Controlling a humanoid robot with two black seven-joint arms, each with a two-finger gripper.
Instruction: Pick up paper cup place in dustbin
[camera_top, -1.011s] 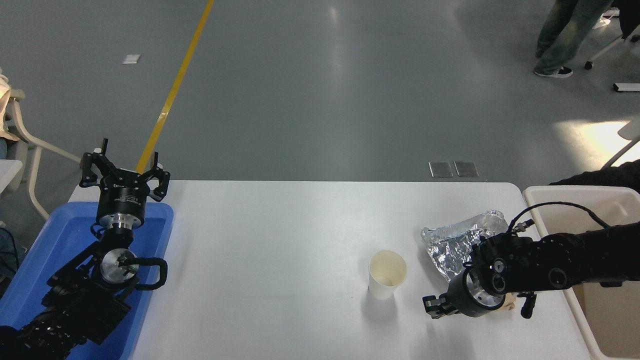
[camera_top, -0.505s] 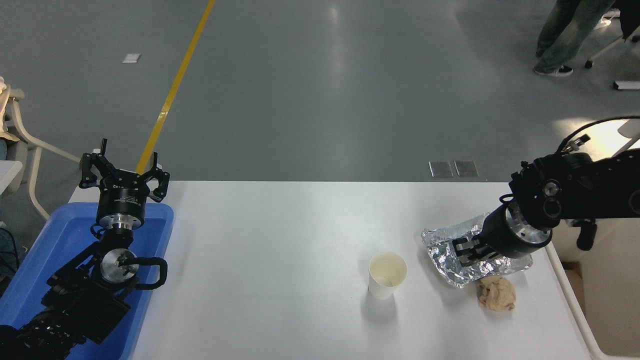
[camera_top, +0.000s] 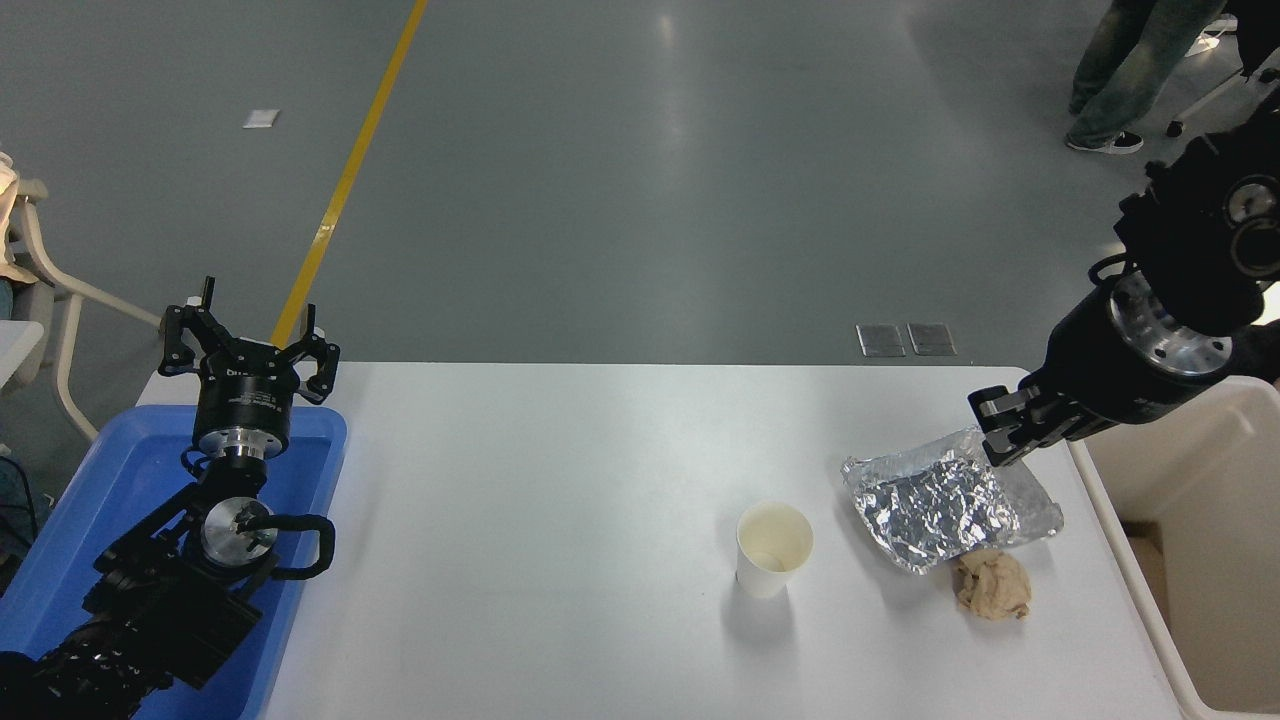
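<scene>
Grey floor fills the top half of the head view, crossed by a yellow line (camera_top: 352, 170) toward 11 o'clock; a person's legs (camera_top: 1120, 75) stand at 1 o'clock, well away from the table (camera_top: 560, 480). White table spans the lower half.

Cup (camera_top: 773, 549): upright on the table, right of centre, open end up, cream inside visible. Nothing touches it.

Foil tray (camera_top: 945, 497): crumpled, lying at 3 o'clock of the cup, near it but apart. Beige wad (camera_top: 992, 586): on the table at 5 o'clock of the foil tray, just beside its near corner.

Bin (camera_top: 1195, 520): cream, at the table's right edge, 3 o'clock of the cup and well apart from it, beyond the foil tray. Partly cut off by the picture's edge.

Right gripper (camera_top: 1005, 428): raised, coming in from the right edge, wrist high and fingers pointing down-left. It hangs at 12 to 1 o'clock of the foil tray, near the tray's far right corner, and at 2 o'clock of the cup, well apart from it. Fingers are spread with nothing between them; contact with the foil cannot be judged.

Left gripper (camera_top: 248, 345): parked at lower left over the far end of the blue tray (camera_top: 90, 530), fingers spread wide, holding nothing.
</scene>
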